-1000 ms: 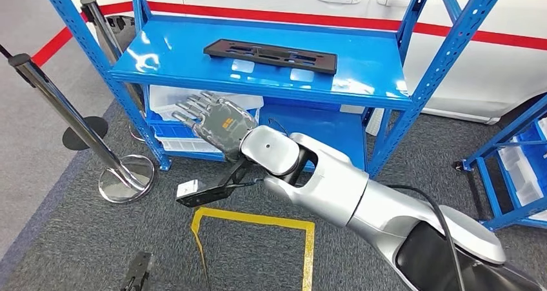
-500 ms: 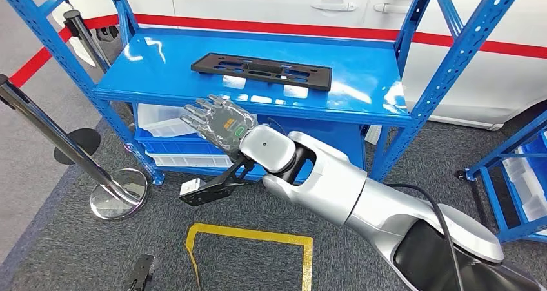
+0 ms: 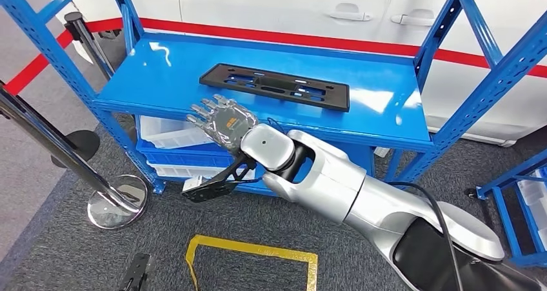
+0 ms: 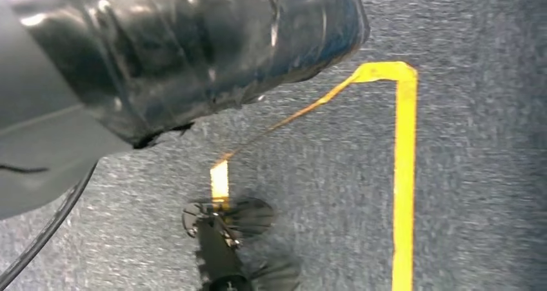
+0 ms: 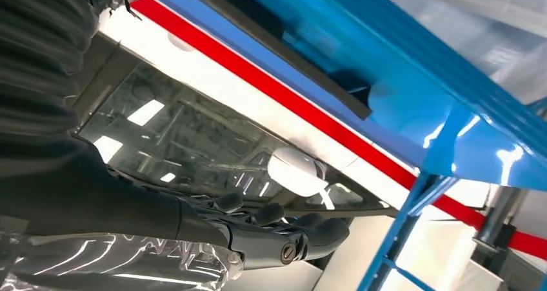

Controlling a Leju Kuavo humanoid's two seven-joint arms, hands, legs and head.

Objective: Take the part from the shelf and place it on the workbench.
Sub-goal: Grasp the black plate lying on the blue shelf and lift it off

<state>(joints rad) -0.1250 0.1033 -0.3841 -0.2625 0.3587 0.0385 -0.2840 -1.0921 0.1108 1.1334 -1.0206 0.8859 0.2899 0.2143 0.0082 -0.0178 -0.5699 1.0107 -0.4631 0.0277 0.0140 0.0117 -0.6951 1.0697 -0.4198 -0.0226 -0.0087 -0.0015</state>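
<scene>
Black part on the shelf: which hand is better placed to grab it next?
Right. The right hand is raised, fingers spread, at the front edge of the blue shelf, just short of the black part. The left wrist view looks down at the carpet, suggesting that arm hangs low.

Head view looks down on the blue shelf (image 3: 161, 78), which the right wrist view sees close from just above.

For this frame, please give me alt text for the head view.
The robot's right hand, fingers apart and holding nothing, reaches toward the front edge of a blue shelf where a flat black part lies. A white car stands behind; yellow floor tape lies below.
</scene>
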